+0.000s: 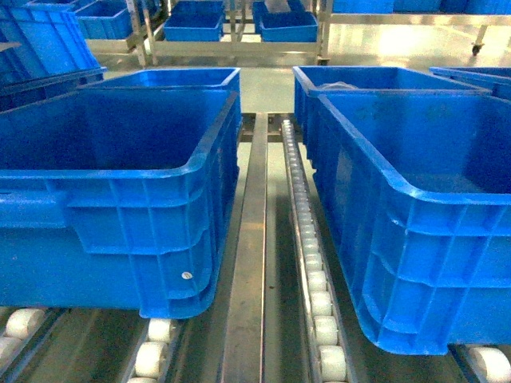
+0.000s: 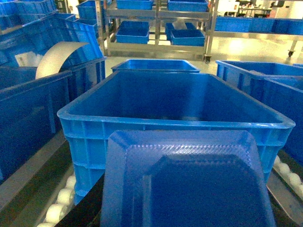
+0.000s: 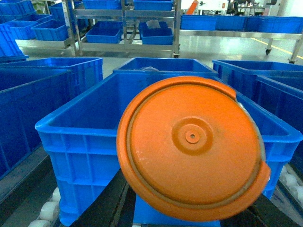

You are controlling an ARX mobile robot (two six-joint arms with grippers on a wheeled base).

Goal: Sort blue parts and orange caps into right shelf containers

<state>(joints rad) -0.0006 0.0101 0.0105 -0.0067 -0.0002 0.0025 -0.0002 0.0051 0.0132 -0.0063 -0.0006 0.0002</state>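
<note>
Head view: two containers, left crate (image 1: pixel 120 159) and right crate (image 1: pixel 415 191), on roller rails (image 1: pixel 315 279), insides apparently bare | orange cap (image 3: pixel 191 146) round, ridged, held up before right wrist camera | blue part (image 2: pixel 184 182) ribbed tray filling left wrist view | grippers themselves unseen, both partly open

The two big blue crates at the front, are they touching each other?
Apart. The head view shows the left crate and the right crate separated by an open strip holding a metal rail and a line of white rollers.
</note>
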